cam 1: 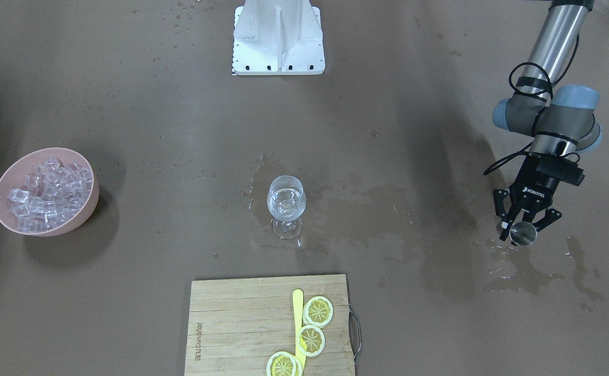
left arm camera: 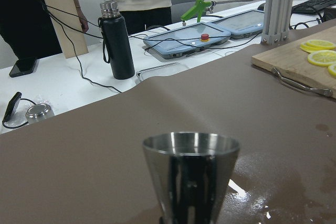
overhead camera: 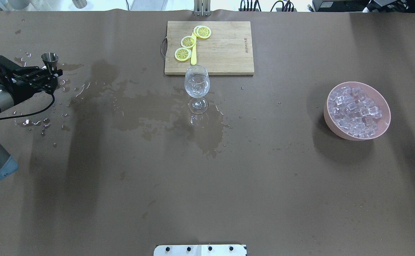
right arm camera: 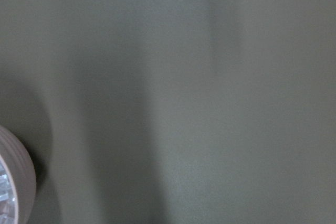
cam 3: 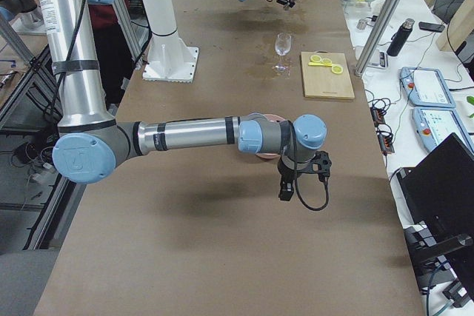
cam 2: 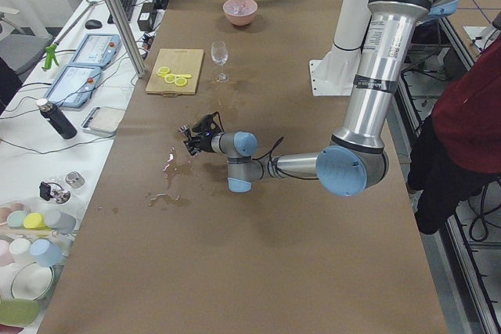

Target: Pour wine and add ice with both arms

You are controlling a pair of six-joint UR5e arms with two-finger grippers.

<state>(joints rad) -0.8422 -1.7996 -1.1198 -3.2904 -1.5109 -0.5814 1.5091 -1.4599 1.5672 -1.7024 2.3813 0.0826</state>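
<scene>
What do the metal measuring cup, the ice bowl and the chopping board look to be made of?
Jigger: polished metal, likely steel, going by its mirror-like reflections. Bowl: matte pink, probably plastic or ceramic; the look leaves it open. Cutting board: pale wood or bamboo, with visible strips and grain.

The table [cam 1: 127, 313] is flat brown, blotched with darker wet stains. The glass [cam 1: 286, 201] is clear, and the wine [cam 1: 285, 210] in it is colourless. The bowl [cam 1: 89, 208] is dusty pink; the ice [cam 1: 43, 193] is glossy and see-through with white glints. The board [cam 1: 241, 318] is pale wood, striped in planks. The lemon slices [cam 1: 318, 311] are yellow with whitish rims, beside a yellow stick [cam 1: 297, 305]. The jigger [cam 1: 523, 233] is shiny silver. The left gripper [cam 1: 525, 225] is black, the left arm [cam 1: 554, 42] is grey with pale blue caps, and the bracket [cam 1: 278, 36] is white.
</scene>
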